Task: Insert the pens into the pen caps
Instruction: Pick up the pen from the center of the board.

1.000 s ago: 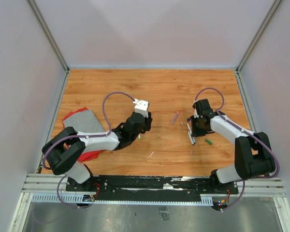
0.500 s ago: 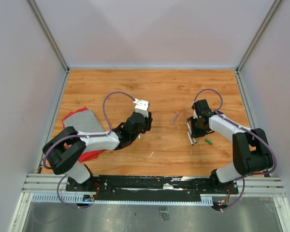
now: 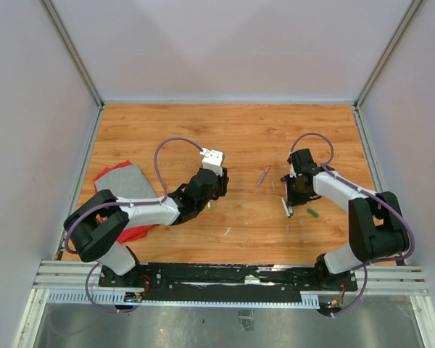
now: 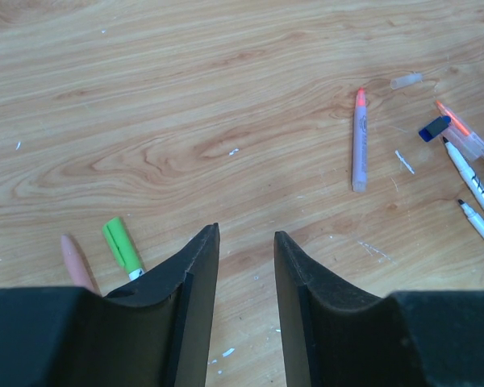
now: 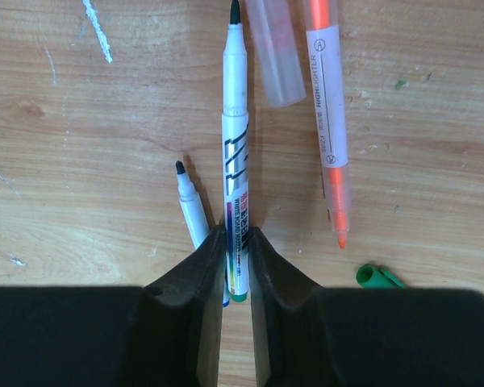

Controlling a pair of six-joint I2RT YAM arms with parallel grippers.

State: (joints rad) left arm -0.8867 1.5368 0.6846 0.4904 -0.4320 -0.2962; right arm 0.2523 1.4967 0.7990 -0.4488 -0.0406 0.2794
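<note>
Orange pen (image 5: 326, 97) reads "HIGHLIGHTER"; white pen (image 5: 235, 161) gripped

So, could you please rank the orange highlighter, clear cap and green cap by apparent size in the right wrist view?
1. orange highlighter
2. clear cap
3. green cap, though it is partly hidden

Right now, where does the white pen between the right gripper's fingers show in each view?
Top external: white pen, a pale sliver at the right gripper's tip, right of centre.
Left wrist: far right edge, black tip pointing up-left.
Right wrist: centre, running up the frame, its rear end between the fingers.
Landmark: the orange highlighter lies beside it in both wrist views; from the top I cannot make it out.
</note>
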